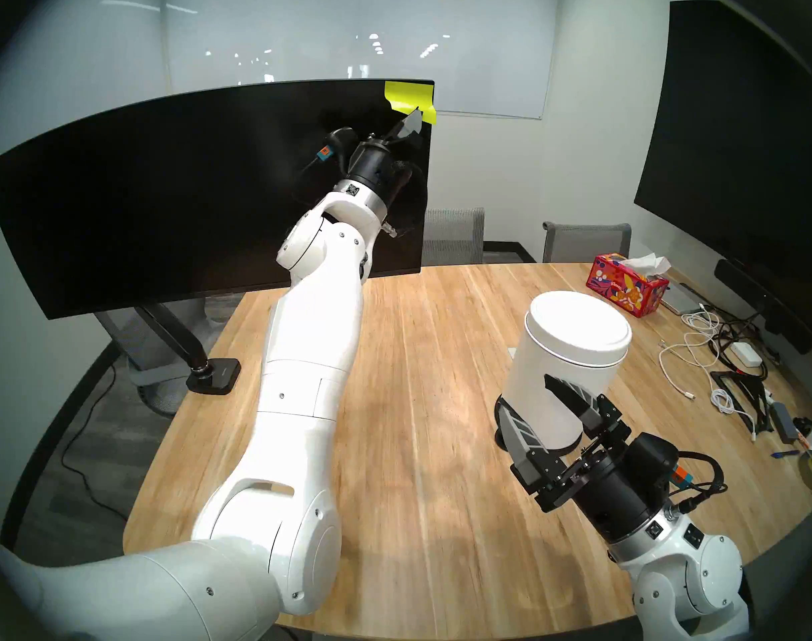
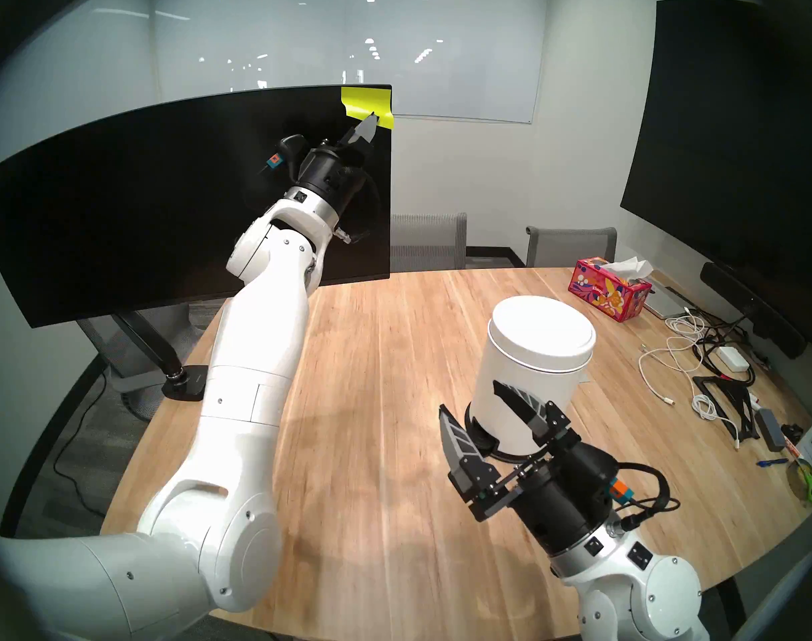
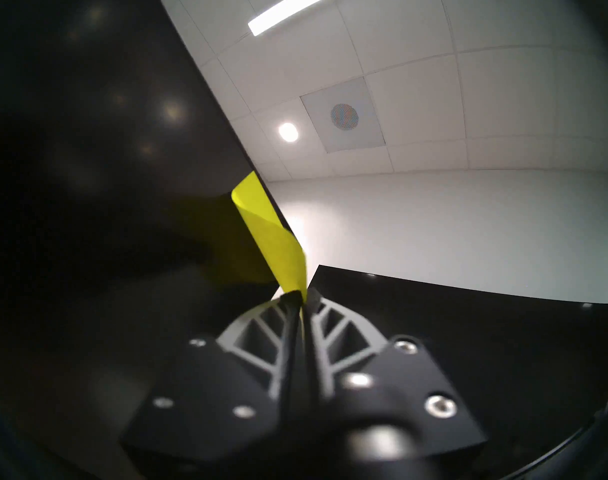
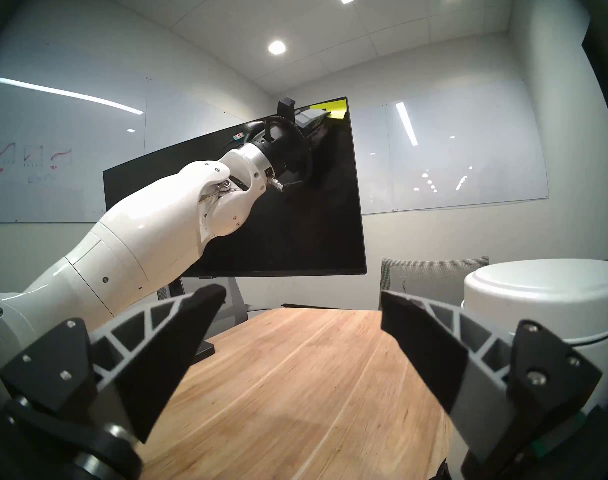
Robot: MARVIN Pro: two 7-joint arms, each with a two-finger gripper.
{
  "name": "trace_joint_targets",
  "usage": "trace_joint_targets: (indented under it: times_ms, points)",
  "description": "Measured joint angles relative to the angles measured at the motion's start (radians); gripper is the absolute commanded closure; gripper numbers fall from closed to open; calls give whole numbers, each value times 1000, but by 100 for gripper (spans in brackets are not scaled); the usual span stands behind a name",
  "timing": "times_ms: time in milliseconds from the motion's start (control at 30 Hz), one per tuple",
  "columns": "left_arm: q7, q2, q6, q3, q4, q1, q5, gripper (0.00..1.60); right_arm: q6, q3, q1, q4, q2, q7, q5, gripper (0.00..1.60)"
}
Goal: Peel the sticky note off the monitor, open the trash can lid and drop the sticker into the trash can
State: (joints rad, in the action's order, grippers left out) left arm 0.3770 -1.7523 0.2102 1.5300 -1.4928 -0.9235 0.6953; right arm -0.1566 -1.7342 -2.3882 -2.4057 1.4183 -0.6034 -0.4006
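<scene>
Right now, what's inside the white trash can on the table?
Cannot be seen: the trash can lid sits shut on the trash can, covering its inside. The sticky note is not in it; the left gripper pinches it at the monitor.

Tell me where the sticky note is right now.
In the head views, the sticky note is at the monitor's top right corner, its lower edge pinched in the left claw.

A red floral tissue box [image 1: 628, 284] and tangled cables [image 1: 713, 344] lie on the wooden table [image 1: 418, 395].
</scene>
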Motion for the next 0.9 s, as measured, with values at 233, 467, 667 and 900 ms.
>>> trace_joint_targets:
  times_ms: [233,467,667,900]
  points:
    - [-1,-1,-7,-2,3,3,-7,160,-4,-3,-9,-5,5,-6,-1,0]
    - [4,-2,-7,-3,-28,-13,1,160,-7,-6,-16,-9,10,-10,-1,0]
    - [8,-2,6,-7,-94,-53,13,160,-7,-6,-19,-9,13,-14,-1,0]
    - [12,-3,39,-17,-192,-118,33,160,-7,1,-15,-10,15,-18,0,0]
